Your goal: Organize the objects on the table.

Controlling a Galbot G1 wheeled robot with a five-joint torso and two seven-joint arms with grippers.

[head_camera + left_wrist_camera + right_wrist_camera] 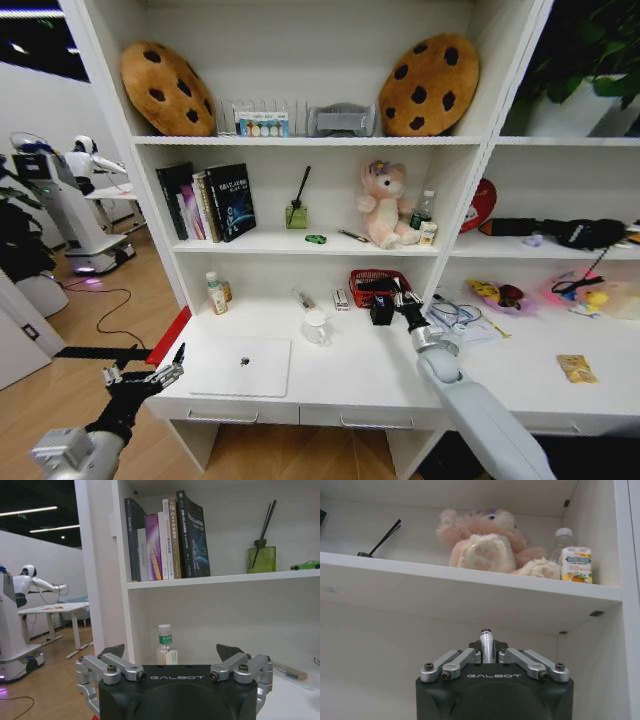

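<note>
A slim silver laptop (240, 366) lies shut on the white table (345, 378), near its left front. My left gripper (141, 379) hovers open and empty just off the table's left front corner; its spread fingers (113, 651) face the shelf unit. My right gripper (382, 300) is raised over the back of the table beside the red basket, shut on a thin pen (486, 641) that stands up between its fingers; the pen is silver. On the middle shelf lie a small green item (316, 239) and a dark pen (352, 235).
A white mug (317, 326) stands behind the laptop, a small bottle (215, 293) at the back left, a red mesh basket (372, 282) at the back. Books (208, 201), a reed diffuser (297, 212) and a pink plush (385, 204) crowd the middle shelf. Cables and clutter cover the right side.
</note>
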